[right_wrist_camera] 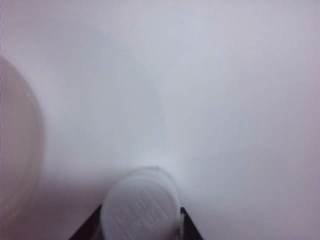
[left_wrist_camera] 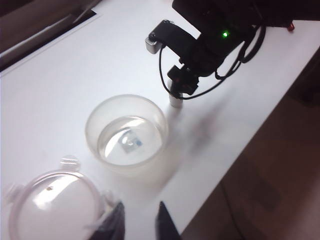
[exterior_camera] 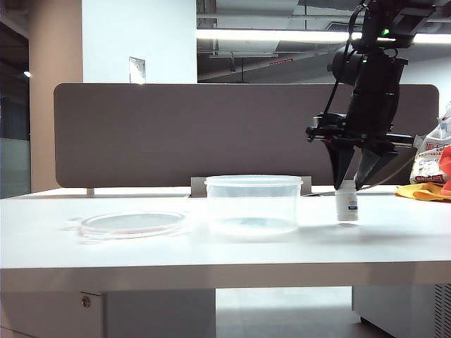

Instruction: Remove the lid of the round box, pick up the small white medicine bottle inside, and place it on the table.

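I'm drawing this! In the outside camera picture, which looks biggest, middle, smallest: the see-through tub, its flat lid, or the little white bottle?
1. Round box: biggest.
2. Lid: about as wide, lying flat, so it shows thinner.
3. Small white medicine bottle, in the right claw: smallest.

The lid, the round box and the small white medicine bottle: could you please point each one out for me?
lid (exterior_camera: 132, 224), exterior view, on its clear flat top.
round box (exterior_camera: 254, 204), exterior view, on its front wall.
small white medicine bottle (exterior_camera: 347, 204), exterior view, on its labelled body, below the right end effector (exterior_camera: 354, 184).
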Robot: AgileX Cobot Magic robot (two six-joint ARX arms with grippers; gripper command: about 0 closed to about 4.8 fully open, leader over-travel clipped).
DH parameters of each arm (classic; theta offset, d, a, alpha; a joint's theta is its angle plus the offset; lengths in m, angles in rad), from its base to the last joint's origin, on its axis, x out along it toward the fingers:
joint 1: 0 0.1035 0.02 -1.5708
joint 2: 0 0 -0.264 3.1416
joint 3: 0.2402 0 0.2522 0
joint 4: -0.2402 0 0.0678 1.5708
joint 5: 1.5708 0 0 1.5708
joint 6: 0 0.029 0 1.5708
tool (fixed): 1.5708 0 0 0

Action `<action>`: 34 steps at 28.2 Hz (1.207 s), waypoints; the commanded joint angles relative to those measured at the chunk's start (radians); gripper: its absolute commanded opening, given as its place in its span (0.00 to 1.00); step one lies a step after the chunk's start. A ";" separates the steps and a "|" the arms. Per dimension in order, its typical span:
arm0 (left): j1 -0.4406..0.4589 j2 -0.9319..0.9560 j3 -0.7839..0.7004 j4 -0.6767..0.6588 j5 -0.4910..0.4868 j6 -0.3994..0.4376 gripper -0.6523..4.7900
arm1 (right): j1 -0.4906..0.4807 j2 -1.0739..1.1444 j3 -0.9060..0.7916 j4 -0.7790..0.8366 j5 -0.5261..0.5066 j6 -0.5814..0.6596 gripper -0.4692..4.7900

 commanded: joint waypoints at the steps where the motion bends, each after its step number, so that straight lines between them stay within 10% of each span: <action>1: 0.000 -0.003 0.006 0.024 -0.026 0.004 0.28 | 0.001 -0.004 0.002 0.017 -0.007 -0.002 0.52; 13: 0.000 -0.003 0.005 0.029 -0.041 0.031 0.28 | 0.001 -0.007 0.003 0.031 -0.006 -0.002 0.58; 21: 0.025 0.002 0.005 0.065 -0.241 0.071 0.28 | -0.004 -0.110 0.003 0.124 -0.003 -0.002 0.63; 28: 0.184 -0.006 -0.029 0.113 -0.101 -0.017 0.24 | -0.018 -0.269 0.002 0.126 -0.004 -0.003 0.37; 34: 0.307 -0.084 -0.203 0.213 0.049 -0.085 0.15 | -0.018 -0.354 -0.001 -0.033 -0.008 -0.046 0.36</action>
